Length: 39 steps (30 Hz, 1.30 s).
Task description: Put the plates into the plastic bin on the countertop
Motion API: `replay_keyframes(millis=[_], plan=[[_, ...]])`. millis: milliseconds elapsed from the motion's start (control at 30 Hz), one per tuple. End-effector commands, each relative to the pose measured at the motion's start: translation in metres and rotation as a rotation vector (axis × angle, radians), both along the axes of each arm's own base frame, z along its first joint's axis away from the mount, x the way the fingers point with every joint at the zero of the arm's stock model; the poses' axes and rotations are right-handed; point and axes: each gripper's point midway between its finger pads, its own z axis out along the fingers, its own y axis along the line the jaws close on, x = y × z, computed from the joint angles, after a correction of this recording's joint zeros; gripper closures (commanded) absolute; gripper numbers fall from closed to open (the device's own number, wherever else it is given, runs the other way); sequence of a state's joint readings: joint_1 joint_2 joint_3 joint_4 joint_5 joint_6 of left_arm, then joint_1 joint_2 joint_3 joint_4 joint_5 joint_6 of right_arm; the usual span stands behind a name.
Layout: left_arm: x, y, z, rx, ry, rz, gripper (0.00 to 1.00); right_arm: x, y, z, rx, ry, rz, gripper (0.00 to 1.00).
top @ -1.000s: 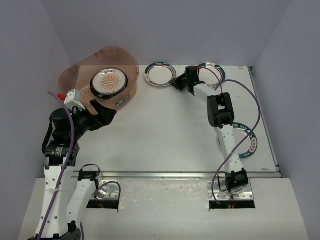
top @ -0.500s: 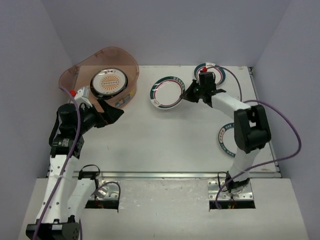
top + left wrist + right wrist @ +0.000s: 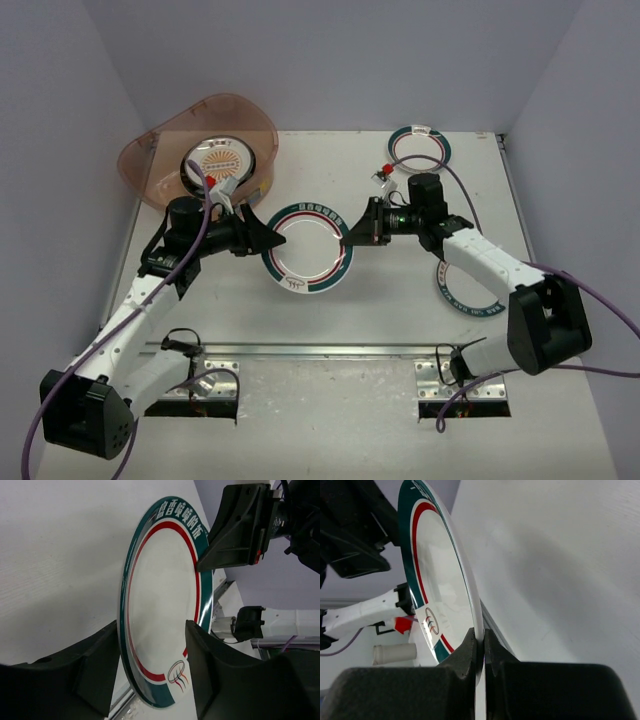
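A teal-and-red banded plate (image 3: 307, 250) hangs over the middle of the countertop (image 3: 330, 320), roughly level. My right gripper (image 3: 352, 232) is shut on its right rim; the right wrist view shows the thin edge (image 3: 479, 625) pinched between the pads. My left gripper (image 3: 265, 237) stands open at the plate's left rim, one finger on each side of the plate (image 3: 165, 595), with gaps still showing. The pinkish plastic bin (image 3: 150, 165) sits at the back left and holds an orange sunburst plate (image 3: 218, 160).
A teal-ringed plate (image 3: 422, 146) lies at the back right. A teal-lettered plate (image 3: 465, 290) lies partly under the right arm. A metal rail (image 3: 340, 350) runs along the near edge. Walls close in the table on three sides.
The right gripper carried the plate from the back toward the middle. The left arm swung away from the bin to meet it, and its fingers have narrowed around the left rim.
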State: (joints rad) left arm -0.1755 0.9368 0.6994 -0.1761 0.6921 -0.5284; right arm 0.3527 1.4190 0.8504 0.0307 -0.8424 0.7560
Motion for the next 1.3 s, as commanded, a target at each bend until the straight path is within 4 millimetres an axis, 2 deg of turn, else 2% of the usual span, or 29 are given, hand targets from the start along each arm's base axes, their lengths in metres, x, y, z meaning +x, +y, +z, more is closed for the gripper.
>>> replay_keyframes(millis=[0, 67, 100, 167, 200, 233, 267, 300, 333, 367, 433, 500, 533, 600, 633, 667, 700, 767, 833, 867, 900, 967, 1000, 1033, 1067, 1100, 1167, 1200, 1267], plan=[[0.007, -0.008, 0.028, -0.019, -0.119, -0.019, 0.53, -0.004, 0.009, 0.071, 0.151, -0.197, 0.066, 1.0], [0.003, -0.009, 0.027, -0.016, -0.115, -0.039, 0.56, -0.003, 0.008, 0.074, 0.149, -0.199, 0.057, 1.0], [0.001, -0.009, 0.028, -0.015, -0.114, -0.046, 0.66, -0.002, 0.008, 0.075, 0.149, -0.2, 0.055, 1.0], [0.001, -0.009, 0.031, -0.014, -0.124, -0.047, 0.94, 0.0, 0.008, 0.075, 0.144, -0.2, 0.041, 1.0], [0.002, -0.008, 0.035, -0.012, -0.133, -0.041, 1.0, 0.002, 0.007, 0.073, 0.137, -0.198, 0.028, 0.98], [0.004, -0.006, 0.039, -0.006, -0.136, -0.018, 1.0, 0.003, 0.005, 0.07, 0.123, -0.197, 0.009, 0.77], [0.008, -0.002, 0.042, 0.005, -0.133, 0.021, 1.0, 0.005, 0.002, 0.065, 0.101, -0.198, -0.016, 0.32], [0.021, 0.009, 0.047, 0.033, -0.14, 0.115, 1.0, 0.009, -0.002, 0.06, 0.074, -0.197, -0.052, 0.14], [0.033, 0.021, 0.053, 0.06, -0.145, 0.215, 1.0, 0.013, -0.008, 0.054, 0.044, -0.196, -0.09, 0.01], [0.045, 0.036, 0.062, 0.079, -0.136, 0.322, 1.0, 0.017, -0.015, 0.048, 0.007, -0.197, -0.137, 0.01], [0.064, 0.067, 0.093, 0.096, -0.143, 0.501, 1.0, 0.025, -0.034, 0.035, -0.071, -0.195, -0.244, 0.01], [0.085, 0.111, 0.122, 0.057, -0.147, 0.686, 1.0, 0.023, -0.053, 0.021, -0.134, -0.177, -0.315, 0.01], [0.092, 0.118, 0.126, 0.035, -0.136, 0.715, 1.0, 0.023, -0.058, 0.018, -0.148, -0.177, -0.334, 0.01], [0.118, 0.17, 0.131, -0.012, -0.102, 0.894, 1.0, 0.023, -0.08, 0.003, -0.229, -0.148, -0.429, 0.01], [0.118, 0.17, 0.137, -0.032, -0.104, 0.903, 1.0, 0.022, -0.081, 0.0, -0.235, -0.141, -0.43, 0.01], [0.133, 0.196, 0.14, -0.049, -0.108, 1.008, 1.0, 0.016, -0.095, -0.009, -0.295, -0.117, -0.488, 0.01], [0.149, 0.211, 0.127, -0.032, -0.076, 1.075, 1.0, 0.02, -0.11, -0.016, -0.35, -0.109, -0.574, 0.01], [0.175, 0.228, 0.125, -0.053, -0.057, 1.13, 1.0, 0.015, -0.126, -0.027, -0.387, -0.079, -0.666, 0.01], [0.2, 0.243, 0.112, -0.071, -0.018, 1.157, 1.0, 0.005, -0.133, -0.038, -0.39, -0.06, -0.693, 0.01], [0.218, 0.248, 0.099, -0.08, 0.008, 1.159, 1.0, 0.001, -0.133, -0.036, -0.376, -0.072, -0.692, 0.01], [0.23, 0.252, 0.1, -0.093, -0.001, 1.164, 1.0, -0.003, -0.132, -0.038, -0.372, -0.072, -0.684, 0.01], [0.257, 0.256, 0.078, -0.088, 0.027, 1.156, 1.0, -0.012, -0.129, -0.036, -0.348, -0.09, -0.658, 0.01], [0.268, 0.256, 0.083, -0.097, 0.017, 1.139, 1.0, -0.016, -0.129, -0.039, -0.346, -0.09, -0.647, 0.01], [0.278, 0.258, 0.073, -0.083, 0.033, 1.134, 1.0, -0.02, -0.129, -0.04, -0.347, -0.092, -0.633, 0.01], [0.29, 0.26, 0.053, -0.059, 0.07, 1.13, 1.0, -0.024, -0.129, -0.042, -0.347, -0.092, -0.625, 0.01], [0.294, 0.262, 0.059, -0.051, 0.059, 1.125, 1.0, -0.028, -0.129, -0.042, -0.35, -0.095, -0.619, 0.01], [0.316, 0.265, 0.025, -0.007, 0.125, 1.089, 1.0, -0.037, -0.134, -0.044, -0.364, -0.115, -0.616, 0.01], [0.322, 0.265, 0.017, -0.003, 0.137, 1.079, 0.98, -0.038, -0.134, -0.046, -0.366, -0.113, -0.615, 0.01], [0.328, 0.265, -0.006, 0.017, 0.179, 1.059, 0.89, -0.041, -0.139, -0.041, -0.379, -0.148, -0.625, 0.01]])
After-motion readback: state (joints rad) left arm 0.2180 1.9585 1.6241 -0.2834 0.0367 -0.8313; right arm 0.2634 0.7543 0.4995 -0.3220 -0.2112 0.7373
